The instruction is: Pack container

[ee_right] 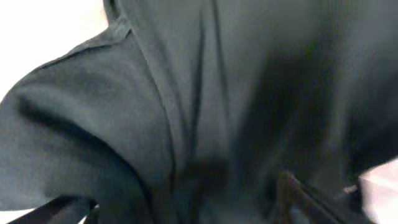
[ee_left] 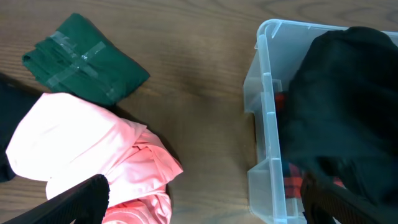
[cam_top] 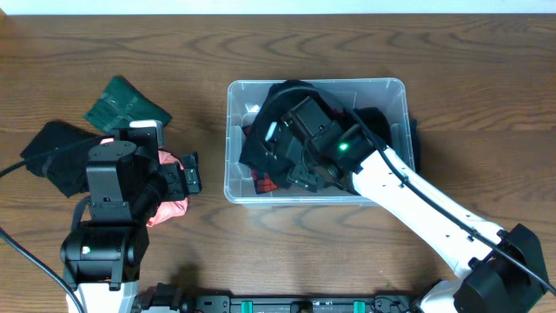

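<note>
The clear container (cam_top: 382, 84) stands at the table's middle. It also shows at the right of the left wrist view (ee_left: 268, 118). It holds a black garment (cam_top: 282, 109) and a red plaid cloth (cam_top: 264, 184). My right gripper (cam_top: 295, 161) reaches down inside it. In the right wrist view its fingers (ee_right: 186, 211) stand wide apart against the black garment (ee_right: 205, 106), which fills the frame. My left gripper (cam_top: 187, 178) is open beside a pink garment (cam_top: 165, 204) left of the container. Its fingers (ee_left: 199, 208) straddle the pink garment's edge (ee_left: 93, 149) and bare table.
A folded green cloth (cam_top: 126, 103) lies at the back left and shows in the left wrist view (ee_left: 84, 59). A black cloth (cam_top: 52, 152) lies left of my left arm. More black fabric (cam_top: 415, 143) lies just outside the container's right wall.
</note>
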`<state>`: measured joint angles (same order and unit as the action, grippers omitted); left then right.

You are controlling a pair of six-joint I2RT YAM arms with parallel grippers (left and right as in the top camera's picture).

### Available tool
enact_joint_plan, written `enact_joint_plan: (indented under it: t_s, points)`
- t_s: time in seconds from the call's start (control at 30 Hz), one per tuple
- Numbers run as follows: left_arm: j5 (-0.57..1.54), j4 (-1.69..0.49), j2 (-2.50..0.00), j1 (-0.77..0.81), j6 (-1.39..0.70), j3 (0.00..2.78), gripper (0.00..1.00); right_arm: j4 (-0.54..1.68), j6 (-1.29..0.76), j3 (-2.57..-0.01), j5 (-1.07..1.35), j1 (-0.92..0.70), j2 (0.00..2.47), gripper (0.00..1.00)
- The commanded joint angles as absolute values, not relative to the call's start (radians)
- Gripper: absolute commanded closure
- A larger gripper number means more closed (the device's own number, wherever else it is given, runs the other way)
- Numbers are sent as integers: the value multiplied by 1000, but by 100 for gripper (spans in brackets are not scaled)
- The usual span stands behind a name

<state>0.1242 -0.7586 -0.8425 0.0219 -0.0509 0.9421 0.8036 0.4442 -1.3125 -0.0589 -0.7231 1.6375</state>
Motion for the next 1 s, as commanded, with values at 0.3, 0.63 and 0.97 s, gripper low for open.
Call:
enact_joint_plan:
  t_s: [0.3,0.63,0.97]
  points:
    - [119,-759,-842,25,-38,966,2,380,307,-1329,-197,-710,1546,60]
    - [119,-759,-842,25,-38,966,2,367,224,-1328,-179,-670,1607,87]
    - [119,-759,-842,25,-38,966,2,183,31,-1328,-83,-528,1862,99]
